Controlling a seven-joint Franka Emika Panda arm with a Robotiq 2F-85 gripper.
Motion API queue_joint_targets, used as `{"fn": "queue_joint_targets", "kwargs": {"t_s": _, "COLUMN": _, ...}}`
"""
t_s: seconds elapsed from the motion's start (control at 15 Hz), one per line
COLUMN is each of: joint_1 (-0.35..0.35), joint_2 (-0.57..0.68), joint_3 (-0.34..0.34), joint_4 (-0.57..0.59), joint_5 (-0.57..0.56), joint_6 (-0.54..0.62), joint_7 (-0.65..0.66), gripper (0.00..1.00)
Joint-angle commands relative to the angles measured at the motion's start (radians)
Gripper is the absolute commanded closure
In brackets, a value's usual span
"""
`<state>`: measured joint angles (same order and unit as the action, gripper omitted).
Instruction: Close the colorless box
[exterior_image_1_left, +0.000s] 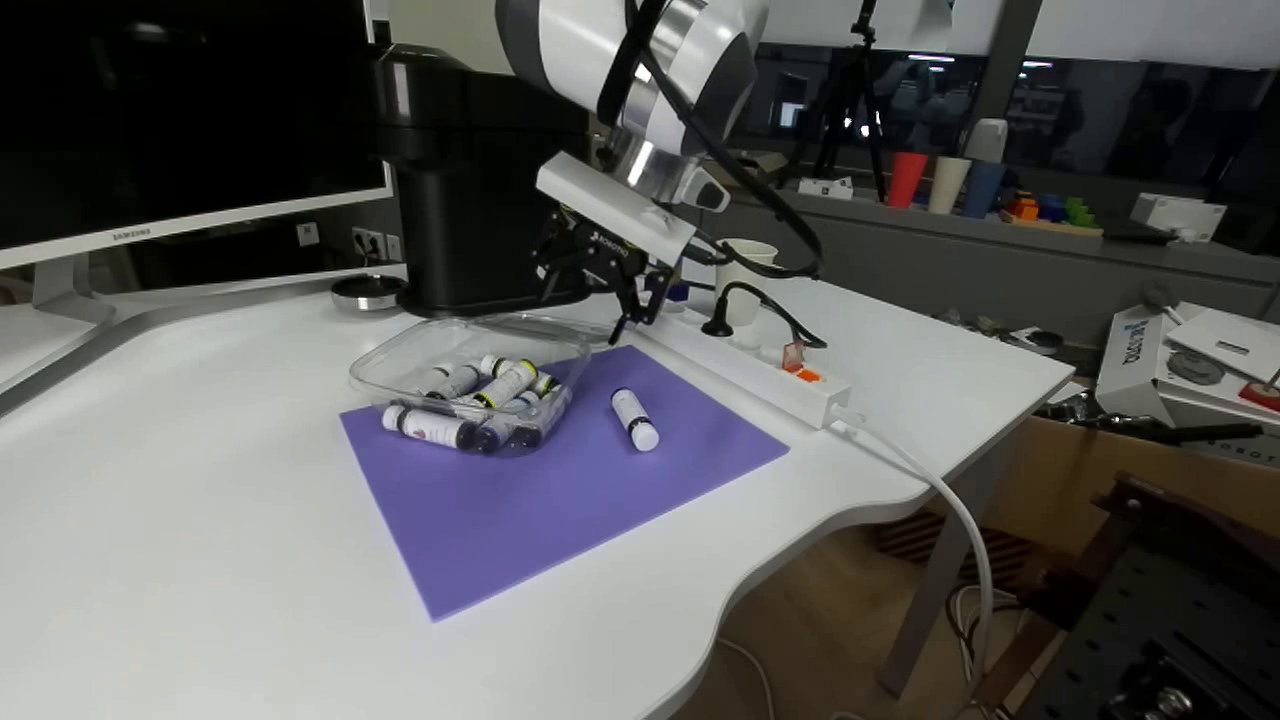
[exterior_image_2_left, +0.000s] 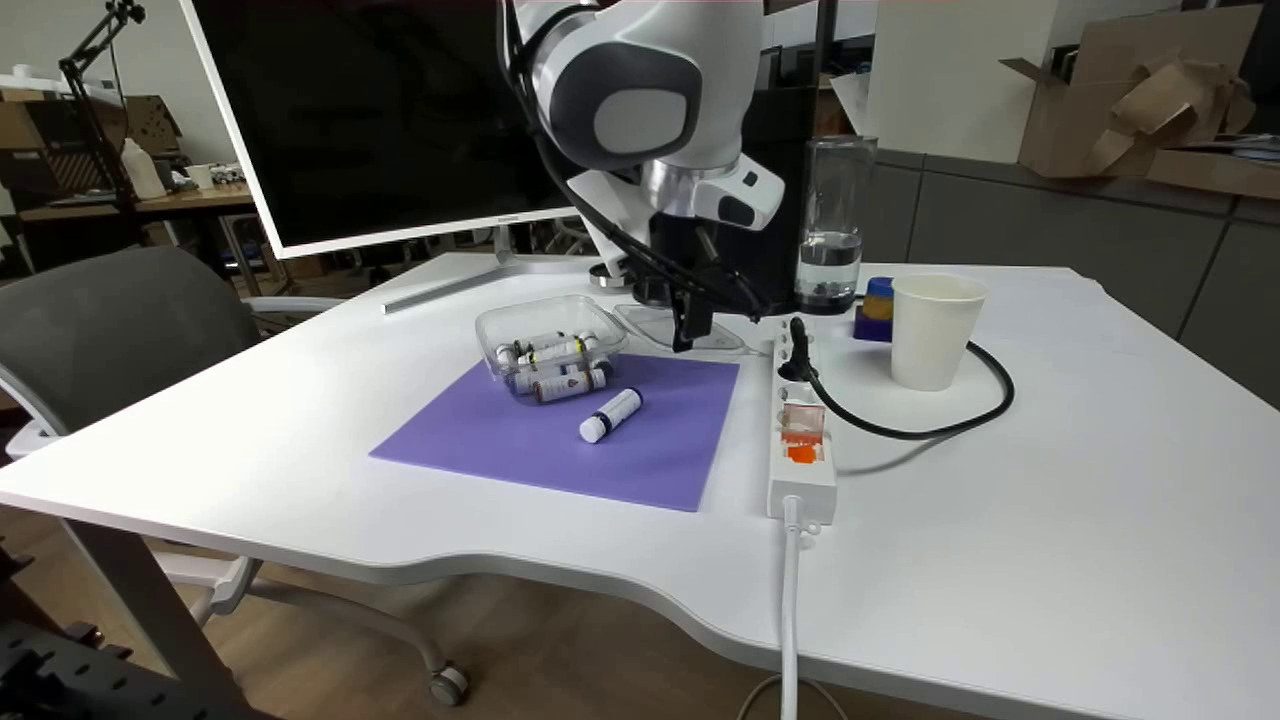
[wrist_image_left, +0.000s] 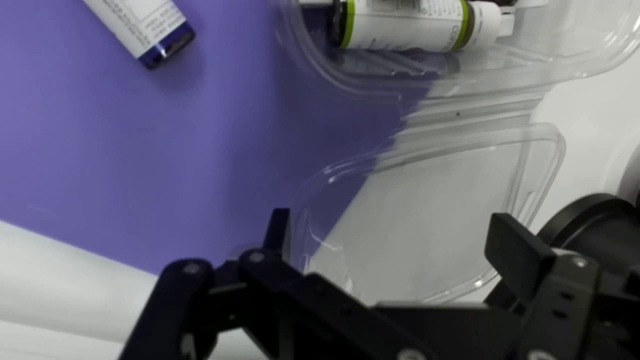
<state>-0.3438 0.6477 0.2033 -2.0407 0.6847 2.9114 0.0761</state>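
Observation:
The colorless box (exterior_image_1_left: 385, 362) stands open on the back corner of the purple mat, with several white-labelled, white-capped bottles inside. It shows in both exterior views (exterior_image_2_left: 497, 335); its edge shows at the top of the wrist view (wrist_image_left: 360, 86). Its clear lid (wrist_image_left: 425, 215) is hinged to the box and folded back, partly over the mat and partly over the white table. The lid also shows in an exterior view (exterior_image_2_left: 660, 322). My gripper (wrist_image_left: 391, 222) is open and empty over the lid, fingers near opposite lid sides. Whether they touch it I cannot tell. The gripper shows in an exterior view (exterior_image_1_left: 583, 308).
A loose white-labelled bottle (exterior_image_1_left: 634, 418) lies on the purple mat (exterior_image_1_left: 540, 520). A white power strip (exterior_image_2_left: 800, 440) with a black cable runs beside the mat. A tall black appliance (exterior_image_1_left: 470, 200), a small metal dish (exterior_image_1_left: 367, 291) and a monitor (exterior_image_1_left: 180, 110) stand behind. A paper cup (exterior_image_2_left: 935, 330) stands beyond the strip.

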Motion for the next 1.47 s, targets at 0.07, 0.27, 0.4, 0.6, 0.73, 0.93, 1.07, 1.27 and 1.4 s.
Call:
{"fn": "queue_joint_targets", "kwargs": {"t_s": 0.07, "joint_1": -0.054, "joint_2": -0.002, "joint_3": 0.045, "joint_4": -0.008, "joint_5": 0.058, "joint_6": -0.031, "joint_7": -0.01, "gripper": 0.0}}
{"fn": "queue_joint_targets", "kwargs": {"t_s": 0.27, "joint_1": -0.061, "joint_2": -0.001, "joint_3": 0.038, "joint_4": -0.011, "joint_5": 0.069, "joint_6": -0.042, "joint_7": -0.004, "gripper": 0.0}}
{"fn": "queue_joint_targets", "kwargs": {"t_s": 0.4, "joint_1": -0.069, "joint_2": 0.014, "joint_3": 0.036, "joint_4": 0.001, "joint_5": 0.068, "joint_6": -0.038, "joint_7": -0.015, "gripper": 0.0}}
{"fn": "queue_joint_targets", "kwargs": {"t_s": 0.6, "joint_1": -0.087, "joint_2": 0.035, "joint_3": 0.044, "joint_4": 0.019, "joint_5": 0.068, "joint_6": -0.034, "joint_7": -0.043, "gripper": 0.0}}
{"fn": "queue_joint_targets", "kwargs": {"t_s": 0.73, "joint_1": -0.101, "joint_2": 0.054, "joint_3": 0.05, "joint_4": 0.038, "joint_5": 0.068, "joint_6": -0.043, "joint_7": -0.062, "gripper": 0.0}}
{"fn": "queue_joint_targets", "kwargs": {"t_s": 0.93, "joint_1": -0.12, "joint_2": 0.08, "joint_3": 0.059, "joint_4": 0.061, "joint_5": 0.066, "joint_6": -0.046, "joint_7": -0.09, "gripper": 0.0}}
{"fn": "queue_joint_targets", "kwargs": {"t_s": 1.07, "joint_1": -0.134, "joint_2": 0.097, "joint_3": 0.069, "joint_4": 0.078, "joint_5": 0.066, "joint_6": -0.047, "joint_7": -0.113, "gripper": 0.0}}
{"fn": "queue_joint_targets", "kwargs": {"t_s": 1.27, "joint_1": -0.13, "joint_2": 0.113, "joint_3": 0.062, "joint_4": 0.103, "joint_5": 0.091, "joint_6": -0.056, "joint_7": -0.162, "gripper": 0.0}}
{"fn": "queue_joint_targets", "kwargs": {"t_s": 1.4, "joint_1": -0.133, "joint_2": 0.121, "joint_3": 0.062, "joint_4": 0.116, "joint_5": 0.095, "joint_6": -0.065, "joint_7": -0.188, "gripper": 0.0}}
